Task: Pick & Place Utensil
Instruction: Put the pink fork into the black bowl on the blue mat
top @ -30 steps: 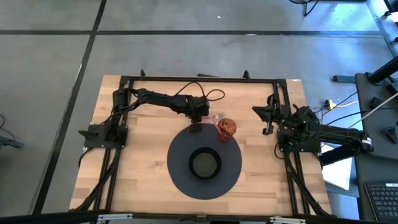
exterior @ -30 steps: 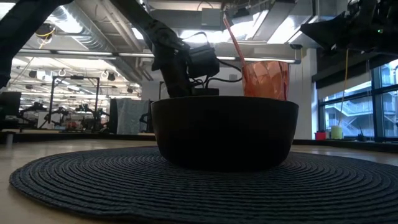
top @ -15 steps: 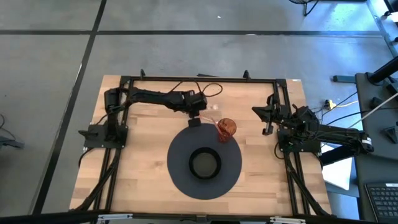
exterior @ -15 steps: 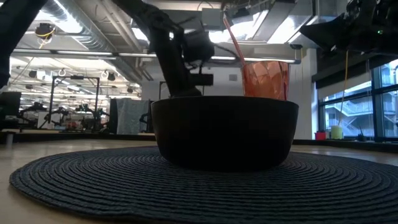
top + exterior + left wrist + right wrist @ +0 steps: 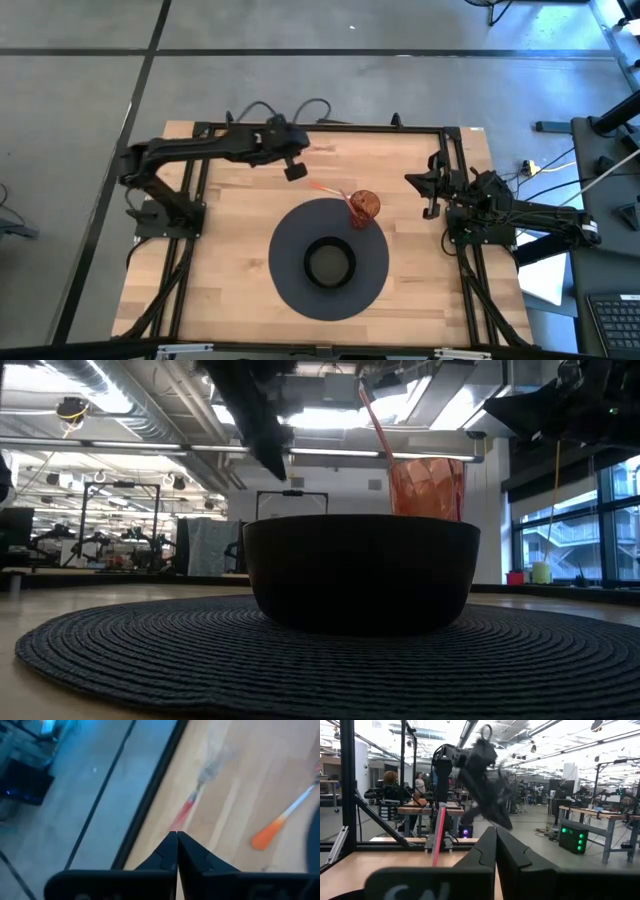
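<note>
Hovering over the far left of the table (image 5: 230, 260), the left gripper (image 5: 295, 172) holds nothing; the left wrist view shows its fingertips (image 5: 176, 851) pressed together with wood and two sticks past them. The right gripper (image 5: 431, 190) is parked at the right edge, fingers closed as well per its own wrist view.

The utensil (image 5: 330, 190), with its orange handle, lies on the table beside the orange cup (image 5: 365, 206); the handle end sticks out toward the left arm. The low view shows a straw leaning out of the cup rim, behind the dark bowl (image 5: 360, 572). The cup sits on the far edge of the round dark mat (image 5: 290, 270), just beside the bowl. A second, red stick (image 5: 280, 817) lies on the wood in the left wrist view; can't tell what it is.

Judging by this, the placing doesn't look done.

Risks:
- The cup looks light and the straw leans off-centre. Any swing of the left arm low past the straw could tip the cup.
- If the bowl was the target, the utensil is not in it yet.
- A closed gripper can't regrasp without opening first.
</note>
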Robot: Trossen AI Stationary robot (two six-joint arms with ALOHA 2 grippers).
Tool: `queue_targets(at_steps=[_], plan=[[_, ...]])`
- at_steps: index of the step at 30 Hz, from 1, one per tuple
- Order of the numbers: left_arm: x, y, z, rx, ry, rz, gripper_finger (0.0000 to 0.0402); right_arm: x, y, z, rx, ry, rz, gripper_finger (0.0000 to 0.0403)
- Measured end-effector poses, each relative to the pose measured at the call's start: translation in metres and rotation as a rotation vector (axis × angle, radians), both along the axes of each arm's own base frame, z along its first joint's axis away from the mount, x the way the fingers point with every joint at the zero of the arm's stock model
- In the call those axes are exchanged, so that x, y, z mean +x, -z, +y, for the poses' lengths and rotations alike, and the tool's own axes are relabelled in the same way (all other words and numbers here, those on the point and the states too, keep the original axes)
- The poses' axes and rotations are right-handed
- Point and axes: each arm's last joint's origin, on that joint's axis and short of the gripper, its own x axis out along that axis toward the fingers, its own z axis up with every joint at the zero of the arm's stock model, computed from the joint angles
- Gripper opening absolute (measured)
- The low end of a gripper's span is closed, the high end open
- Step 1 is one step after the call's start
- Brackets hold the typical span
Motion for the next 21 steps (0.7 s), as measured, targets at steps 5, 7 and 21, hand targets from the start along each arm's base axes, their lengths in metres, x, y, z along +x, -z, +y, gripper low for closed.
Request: queue_targets(at_steps=[5,7,21], plan=[[-0.018,-0.026,-0.019,0.012,0.039,-0.057,0.0002,0.000,0.000,0.000,0.000,0.000,0.000,0.0004],[-0.022,-0.028,-0.024,0.012,0.041,-0.044,0.0001,0.000,0.000,0.000,0.000,0.000,0.000,0.0004],[-0.013,-0.010,-0.022,-0.075,0.096,0.035,0.0000,0.000,0.000,0.000,0.005,-0.001,-0.001,0.0004]])
